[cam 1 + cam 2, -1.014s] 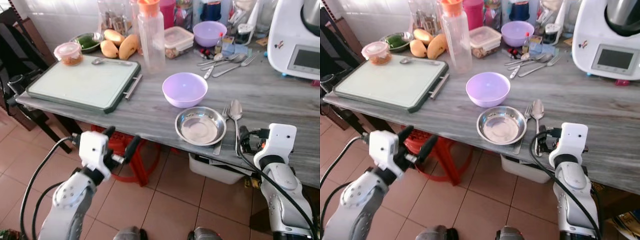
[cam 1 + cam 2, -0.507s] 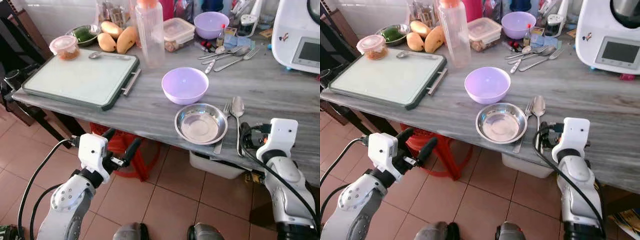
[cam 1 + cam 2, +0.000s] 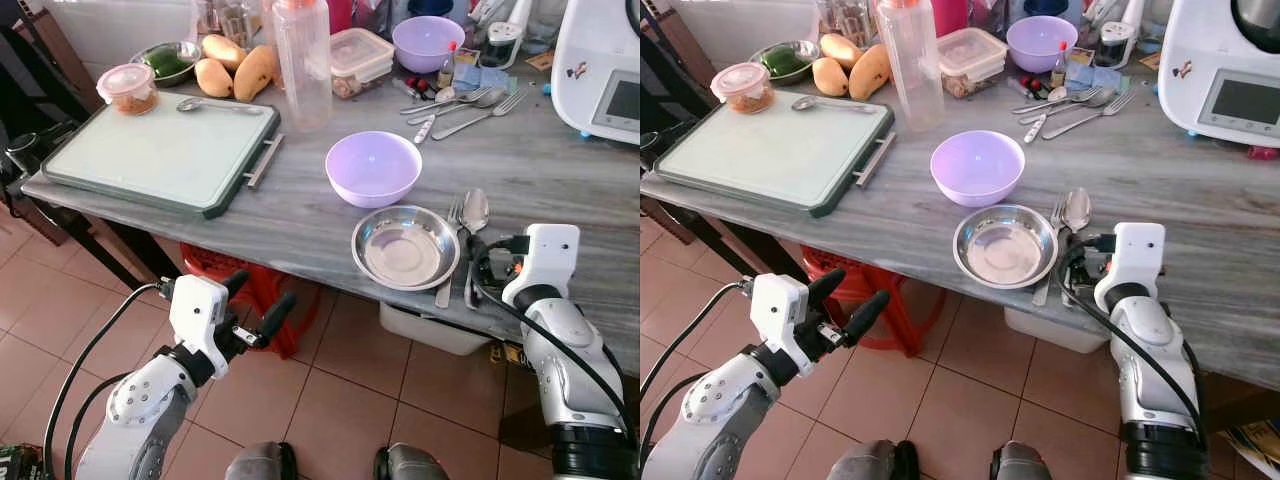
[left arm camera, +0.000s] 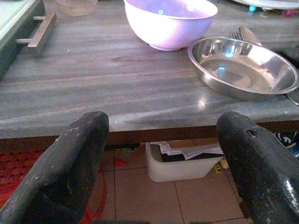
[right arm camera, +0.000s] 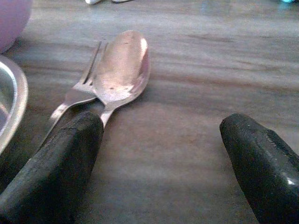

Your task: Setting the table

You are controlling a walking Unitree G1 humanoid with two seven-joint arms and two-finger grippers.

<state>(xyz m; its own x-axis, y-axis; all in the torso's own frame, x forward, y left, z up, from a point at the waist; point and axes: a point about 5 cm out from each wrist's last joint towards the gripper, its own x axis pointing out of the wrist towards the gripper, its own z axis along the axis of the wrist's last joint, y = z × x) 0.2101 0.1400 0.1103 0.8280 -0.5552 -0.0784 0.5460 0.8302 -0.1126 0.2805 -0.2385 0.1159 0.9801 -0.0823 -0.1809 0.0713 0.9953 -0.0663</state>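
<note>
Low over the table edge, the right gripper [image 5: 159,154] gapes beside the spoon [image 5: 122,65]; left gripper [image 4: 163,154] open too.

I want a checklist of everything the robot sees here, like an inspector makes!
Surface: grey wood-grain table.
Job's things: steel plate near the edge; fork and spoon beside it; purple bowl behind.
Clutter: cutting board, mangoes, bottle, containers, spare cutlery, white appliance.
Grippers: right tool open at the spoon; left tool open, in front of the table edge.
Cables: black, along both arms.
Surroundings: tiled floor, red stool, white bin.
</note>
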